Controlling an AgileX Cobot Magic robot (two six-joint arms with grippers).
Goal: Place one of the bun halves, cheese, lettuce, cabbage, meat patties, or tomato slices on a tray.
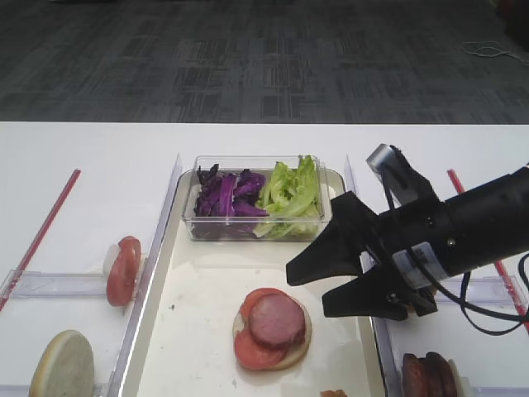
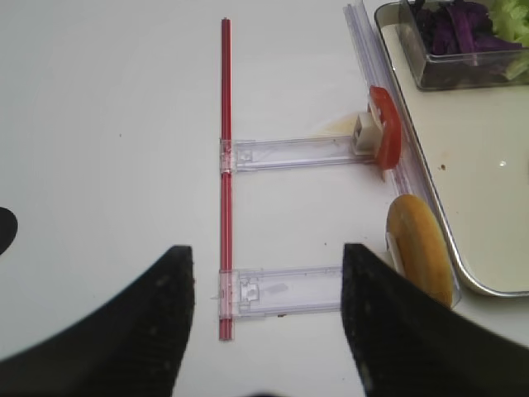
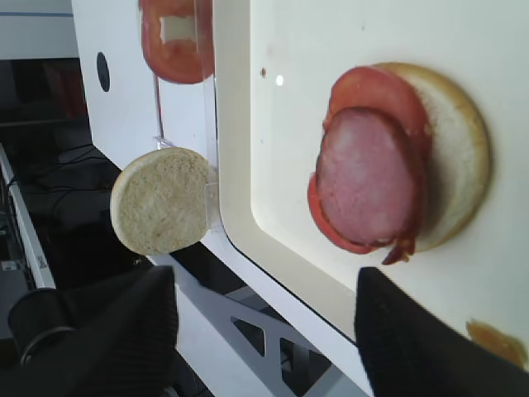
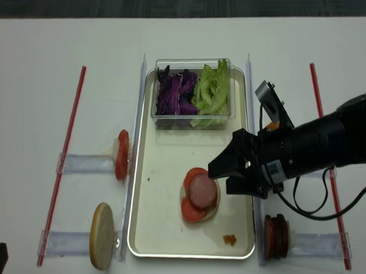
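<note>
White tabletop under everything. Right gripper hangs empty, jaws spread wide, just at three o'clock of the stack: a meat patty on tomato slices on a bun half, resting mid-tray. Left gripper also stands wide, well apart at nine o'clock. Judged best: draw back level, clear of the stack. Spare patties wait at five o'clock.
</note>
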